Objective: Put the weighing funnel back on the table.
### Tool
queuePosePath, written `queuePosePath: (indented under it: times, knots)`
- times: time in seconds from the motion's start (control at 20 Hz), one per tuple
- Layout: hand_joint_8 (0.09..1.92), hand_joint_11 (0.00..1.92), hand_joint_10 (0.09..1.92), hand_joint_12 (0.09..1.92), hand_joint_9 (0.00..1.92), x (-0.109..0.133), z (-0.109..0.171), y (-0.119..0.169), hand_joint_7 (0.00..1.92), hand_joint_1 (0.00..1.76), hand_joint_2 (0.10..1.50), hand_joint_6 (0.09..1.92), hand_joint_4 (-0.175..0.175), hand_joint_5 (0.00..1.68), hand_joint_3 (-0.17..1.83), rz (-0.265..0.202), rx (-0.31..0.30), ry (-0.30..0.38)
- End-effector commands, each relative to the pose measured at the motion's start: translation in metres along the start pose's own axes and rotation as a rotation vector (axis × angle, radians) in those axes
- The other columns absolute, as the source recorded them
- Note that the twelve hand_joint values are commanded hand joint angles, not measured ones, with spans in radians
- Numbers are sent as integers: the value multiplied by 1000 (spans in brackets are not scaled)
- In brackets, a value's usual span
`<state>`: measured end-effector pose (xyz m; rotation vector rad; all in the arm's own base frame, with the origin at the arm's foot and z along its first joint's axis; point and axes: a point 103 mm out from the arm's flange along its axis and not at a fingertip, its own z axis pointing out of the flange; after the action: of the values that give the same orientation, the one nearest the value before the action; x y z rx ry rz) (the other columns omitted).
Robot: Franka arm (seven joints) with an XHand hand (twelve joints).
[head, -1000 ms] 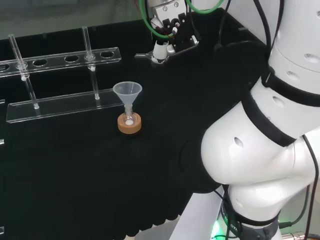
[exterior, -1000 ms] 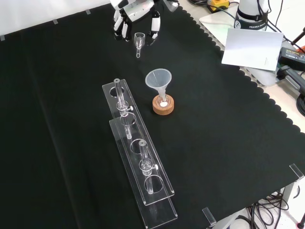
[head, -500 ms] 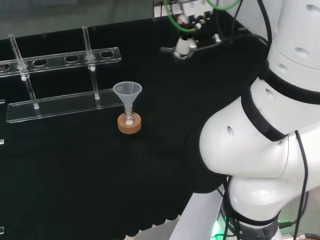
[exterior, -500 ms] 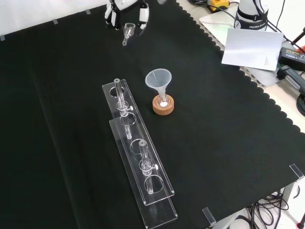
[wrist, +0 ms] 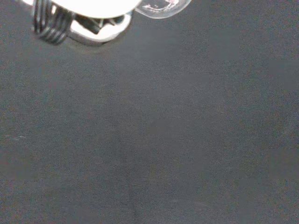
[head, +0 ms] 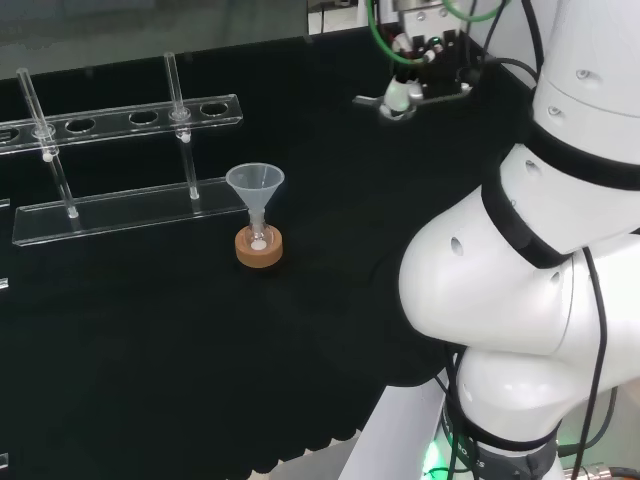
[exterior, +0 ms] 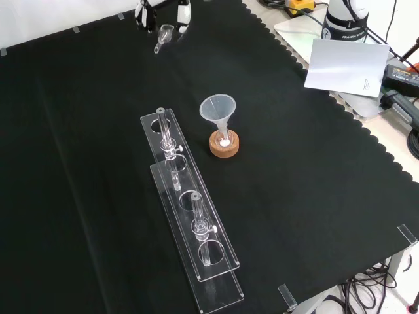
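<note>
Hand at the far edge of the counter in the front view, fingers curled about the weighing funnel, which is pinched between them.

Weighing funnel: cup end up among the fingers. Its stem runs out below the hand, slanting toward the front view's lower left. In the head view its long axis lies close to level, with the stem tip poking out to the hand's left. Appears clear of the cloth. In the wrist view its clear rim sits beside the palm.

Big funnel on its cork ring stands well apart from the hand, nearer the front camera. The tube rack is farther still.
</note>
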<state>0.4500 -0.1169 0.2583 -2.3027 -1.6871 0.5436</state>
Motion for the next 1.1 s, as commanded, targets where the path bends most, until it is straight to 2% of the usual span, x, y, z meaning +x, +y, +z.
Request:
queuePosePath:
  times: [0.05,0.55,1.1]
  knots:
    - [662,743,328,1065,934,83,21,37,528,1100,678,872,175,1170,697,-197,6,-74]
    - [663,743,329,1066,934,94,41,53,529,1100,678,874,175,1169,697,-219,13,-103]
    - [664,743,329,1066,934,110,65,82,529,1100,678,875,175,1168,697,-239,47,-145]
